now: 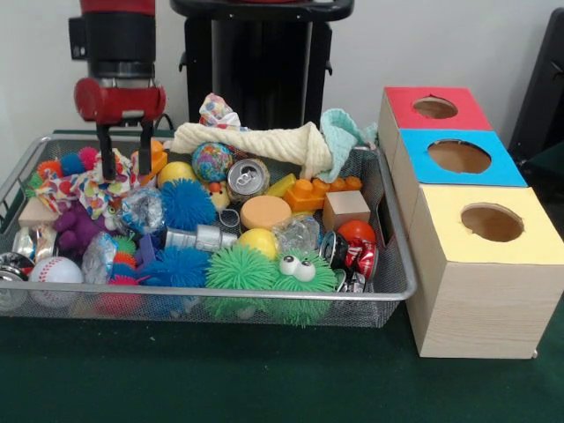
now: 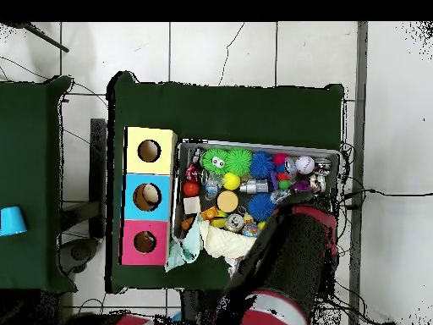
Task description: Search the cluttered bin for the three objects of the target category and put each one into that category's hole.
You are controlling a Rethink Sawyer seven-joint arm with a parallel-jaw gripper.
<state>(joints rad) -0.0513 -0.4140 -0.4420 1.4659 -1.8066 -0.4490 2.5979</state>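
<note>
Gripper (image 1: pixel 122 159) hangs over the left end of the silver wire-mesh bin (image 1: pixel 264 304), jaws apart, one black finger (image 1: pixel 105 152) on each side of the polka-dot fabric bow (image 1: pixel 84 189). Tips sit down at the bow's top; I can't tell if they touch it. Nothing clamped.

Bin is packed: blue spiky rubber ball (image 1: pixel 188 204), green fuzzy toy with googly eyes (image 1: pixel 302 275), white baseball (image 1: pixel 55 270), upright silver soda can (image 1: pixel 248 179), orange plastic building brick (image 1: pixel 313 191), round tan foam puck (image 1: pixel 265 211), plain wooden cube (image 1: pixel 345 209). Cream knit cloth (image 1: pixel 256 141) drapes across the back rim.

Just beside the bin's right side stand three wooden boxes in a row, each with a round hole: red-topped box (image 1: pixel 436 110), blue-topped box (image 1: pixel 458 159), yellow-topped box (image 1: pixel 489 225).

In the overhead view my arm (image 2: pixel 292 254) covers the bin's near corner.
</note>
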